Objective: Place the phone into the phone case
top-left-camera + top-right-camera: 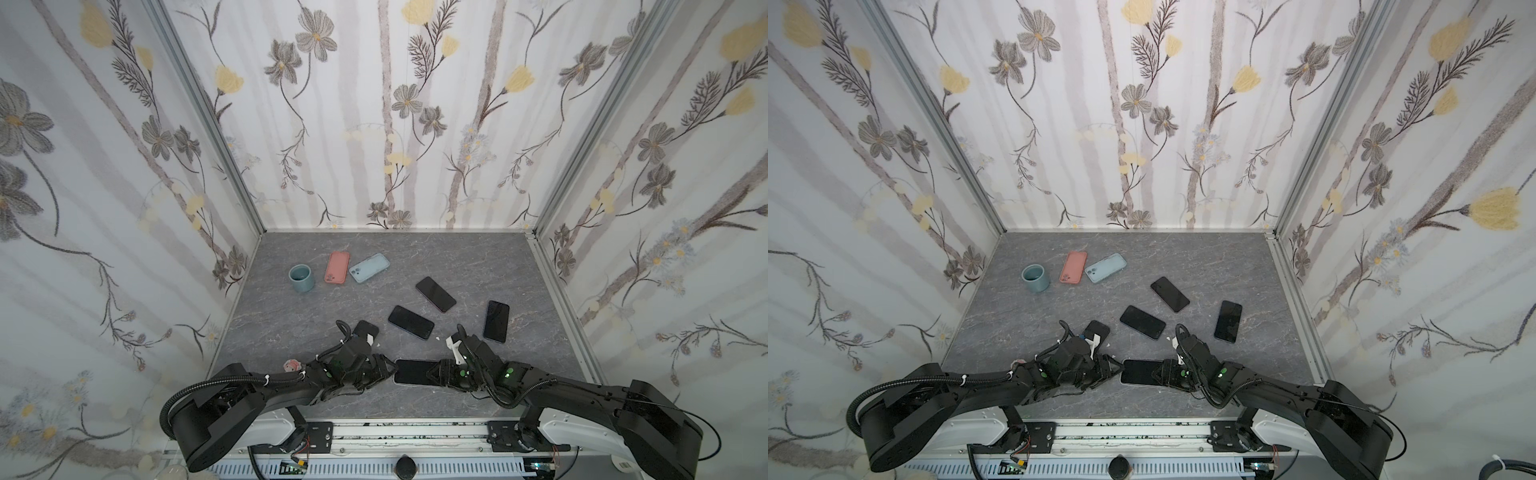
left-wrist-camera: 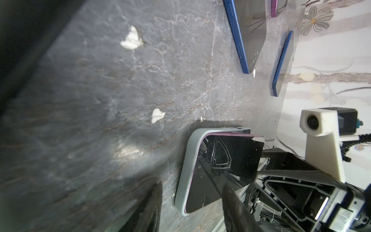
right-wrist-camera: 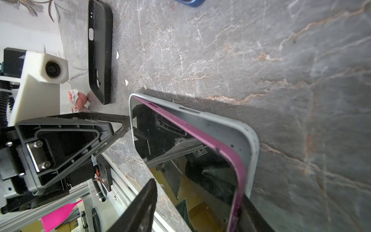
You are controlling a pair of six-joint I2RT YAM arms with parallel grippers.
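Four screen-up phones (image 1: 410,322), four phone cases (image 1: 337,267), one teal cup (image 1: 302,278), one small pink trinket (image 1: 291,366)

The left arm (image 1: 257,392) and the right arm (image 1: 598,392) are both matte black, with bulky rounded base housings at seven and five o'clock in both top views. Ribbed black cables (image 1: 195,388) run along them, cinched by a white tie (image 1: 268,379), and small green lights (image 1: 508,376) glow near the wrists. Each wrist carries a white camera bracket (image 2: 321,130), and the left gripper (image 1: 386,369) has hollow triangular black fingers (image 3: 66,138) fixed by a steel plate with two screws (image 3: 40,154).

Stereo pair high overhead; both wrist views close on phone (image 2: 230,152)
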